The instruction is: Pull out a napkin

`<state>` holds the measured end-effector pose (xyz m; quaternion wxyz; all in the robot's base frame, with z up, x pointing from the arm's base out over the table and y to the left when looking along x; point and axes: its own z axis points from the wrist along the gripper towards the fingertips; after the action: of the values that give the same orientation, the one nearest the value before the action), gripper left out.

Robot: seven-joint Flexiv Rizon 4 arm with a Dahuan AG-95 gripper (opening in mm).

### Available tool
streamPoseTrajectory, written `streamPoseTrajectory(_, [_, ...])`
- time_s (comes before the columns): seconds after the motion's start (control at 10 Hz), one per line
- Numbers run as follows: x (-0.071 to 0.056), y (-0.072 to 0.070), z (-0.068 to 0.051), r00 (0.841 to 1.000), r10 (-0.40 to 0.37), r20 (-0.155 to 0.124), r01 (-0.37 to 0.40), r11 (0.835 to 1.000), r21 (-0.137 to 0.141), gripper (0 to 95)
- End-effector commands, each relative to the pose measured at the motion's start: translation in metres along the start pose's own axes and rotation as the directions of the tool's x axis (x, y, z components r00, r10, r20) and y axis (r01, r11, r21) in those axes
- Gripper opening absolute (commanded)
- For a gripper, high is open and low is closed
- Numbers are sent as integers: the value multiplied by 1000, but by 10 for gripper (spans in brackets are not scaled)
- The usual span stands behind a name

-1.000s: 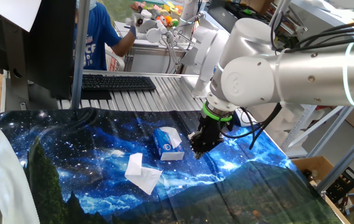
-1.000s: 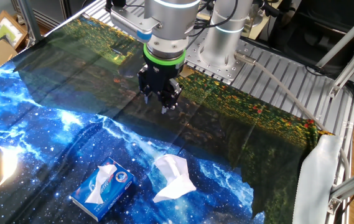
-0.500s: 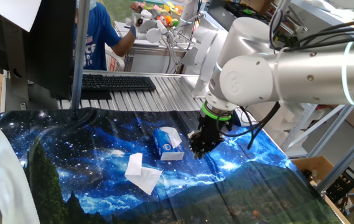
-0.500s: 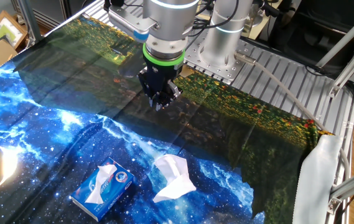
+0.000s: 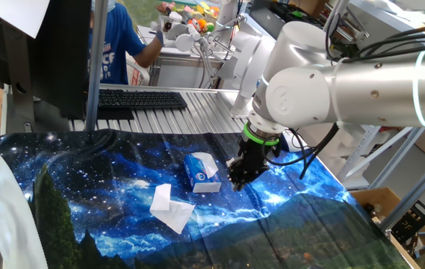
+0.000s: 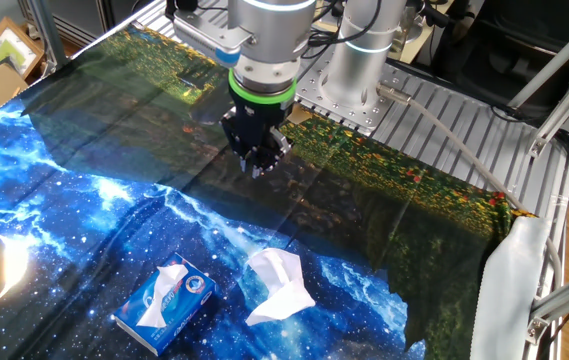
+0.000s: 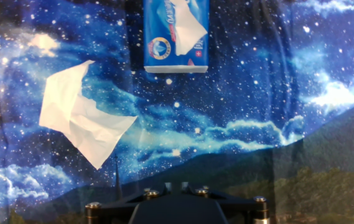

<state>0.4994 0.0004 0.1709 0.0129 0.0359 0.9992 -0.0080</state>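
The napkin (image 7: 80,121) is a creased white tissue lying loose and flat on the starry cloth, left of the small blue-and-white tissue box (image 7: 158,46). It also shows in both fixed views (image 5: 169,207) (image 6: 279,288). A smoother tissue with a pointed corner (image 7: 189,25) pokes out of the box's slot. My gripper (image 6: 257,168) hangs above the cloth, apart from the box (image 5: 201,173) and the napkin, with its jaws together and nothing between them. In the hand view only its base and short tips (image 7: 176,186) show at the bottom edge.
The cloth (image 6: 64,200) covers the table. The robot's base (image 6: 359,70) stands on the ribbed metal top behind the gripper. A keyboard (image 5: 141,99) and a monitor stand at the far edge, with a person behind. A white cover (image 6: 514,280) hangs at the cloth's side.
The gripper's jaws were spread one second ago and have closed with nothing in them. The napkin and box have not moved.
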Motion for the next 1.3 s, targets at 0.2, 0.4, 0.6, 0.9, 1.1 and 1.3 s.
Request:
streamPoseTrajectory(0.2, [0, 0, 0, 1000, 11, 4, -11, 1000, 10, 0])
streamPoseTrajectory(0.4, [0, 0, 0, 1000, 10, 8, -10, 1000, 13, 0])
streamPoseTrajectory(0.6, [-1, 0, 1, 1000, 8, 8, -8, 1000, 9, 0])
streamPoseTrajectory(0.9, [0, 0, 1, 1000, 5, -10, -5, 1000, -6, 0])
streamPoseTrajectory(1.1, [0, 0, 0, 1000, 8, -19, -8, 1000, -15, 0])
streamPoseTrajectory(1.3, [2, 0, 0, 994, 97, -45, -103, 985, -137, 0])
